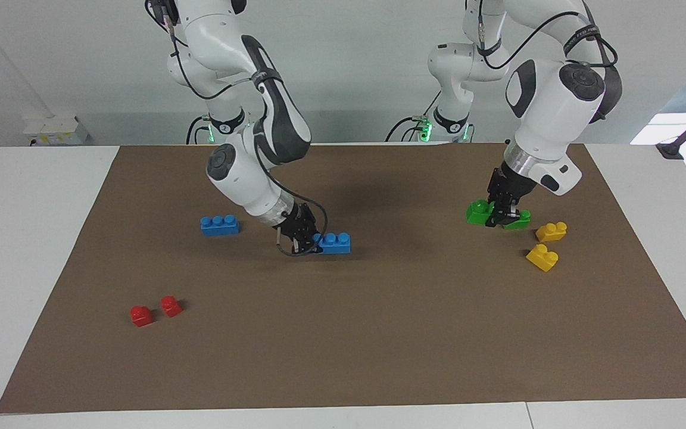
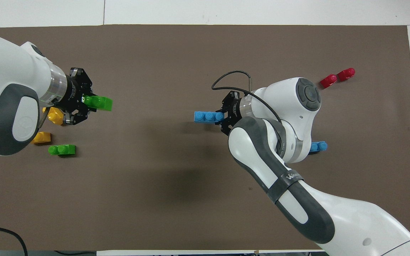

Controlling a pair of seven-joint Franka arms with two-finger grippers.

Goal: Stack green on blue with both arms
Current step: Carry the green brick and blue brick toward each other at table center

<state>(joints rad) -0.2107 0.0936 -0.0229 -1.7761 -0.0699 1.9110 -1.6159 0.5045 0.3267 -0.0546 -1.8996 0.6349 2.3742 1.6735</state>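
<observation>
Both bricks (image 1: 479, 213) (image 1: 334, 242) apparently pincer-held (image 1: 501, 217) (image 1: 307, 238).

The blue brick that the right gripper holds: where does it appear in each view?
Facing view: blue brick near the middle, just above the brown mat.
Overhead view: same brick at the centre, beside the right gripper.
Shared landmark: the two red bricks.

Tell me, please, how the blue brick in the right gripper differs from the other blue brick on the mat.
The held blue brick is clamped at one end by the right gripper, near the mat's middle; the free blue brick lies untouched toward the right arm's end. In the overhead view the held one shows whole, while the free one is mostly covered by the right arm. Both are long, three-studded and lie level.
</observation>
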